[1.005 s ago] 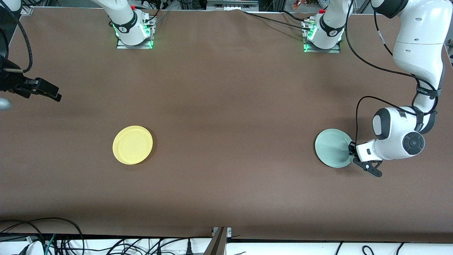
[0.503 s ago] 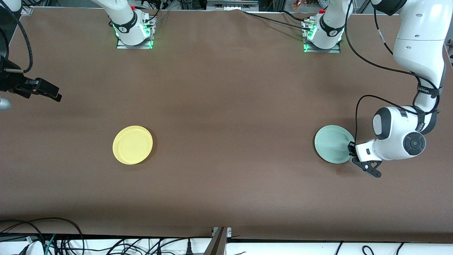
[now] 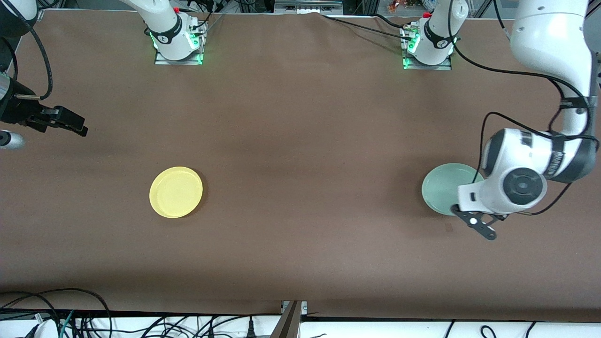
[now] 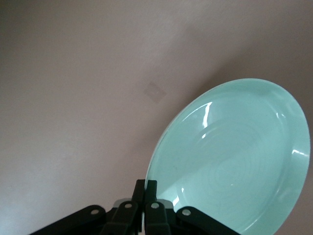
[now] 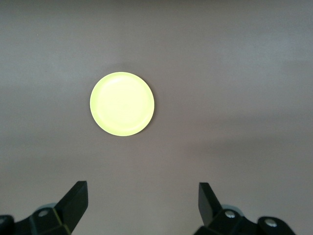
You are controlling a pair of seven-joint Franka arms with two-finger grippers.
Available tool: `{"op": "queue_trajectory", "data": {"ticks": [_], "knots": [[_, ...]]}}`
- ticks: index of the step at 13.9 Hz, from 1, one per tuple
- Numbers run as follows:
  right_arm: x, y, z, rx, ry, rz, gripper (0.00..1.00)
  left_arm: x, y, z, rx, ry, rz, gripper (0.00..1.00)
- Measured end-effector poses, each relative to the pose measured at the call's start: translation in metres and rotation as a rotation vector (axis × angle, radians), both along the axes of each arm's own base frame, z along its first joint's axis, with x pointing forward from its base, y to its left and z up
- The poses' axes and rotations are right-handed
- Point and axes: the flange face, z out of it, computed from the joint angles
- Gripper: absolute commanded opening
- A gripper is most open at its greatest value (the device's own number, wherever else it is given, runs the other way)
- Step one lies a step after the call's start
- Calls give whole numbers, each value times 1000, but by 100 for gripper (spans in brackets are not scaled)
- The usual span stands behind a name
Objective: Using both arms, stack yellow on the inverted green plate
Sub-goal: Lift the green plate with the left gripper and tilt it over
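My left arm bends down from its base, forearm dropping to a wrist turned sideways at the left arm's end of the table. Left gripper [image 4: 145,188] pinched tight on the rim of the green plate [image 3: 443,188]; plate tilted, lifted off the brown table [image 3: 300,141], hollow face toward my wrist camera. My right arm waits, raised at the right arm's end. Right gripper [image 5: 142,196] spread wide, holding nothing, looking down on the yellow plate [image 3: 176,192]. Yellow plate lies flat, rim up, well apart from the green plate.
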Motion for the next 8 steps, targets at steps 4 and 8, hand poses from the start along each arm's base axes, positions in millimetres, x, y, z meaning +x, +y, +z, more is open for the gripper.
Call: {"op": "queue_trajectory", "data": {"ticks": [4,8], "knots": [[0,0,0,0,0,-1,100,-32,-118,-7,256,-112,19,0],[0,0,0,0,0,0,100,-86,-231,-23,422,-291,56,0]]}}
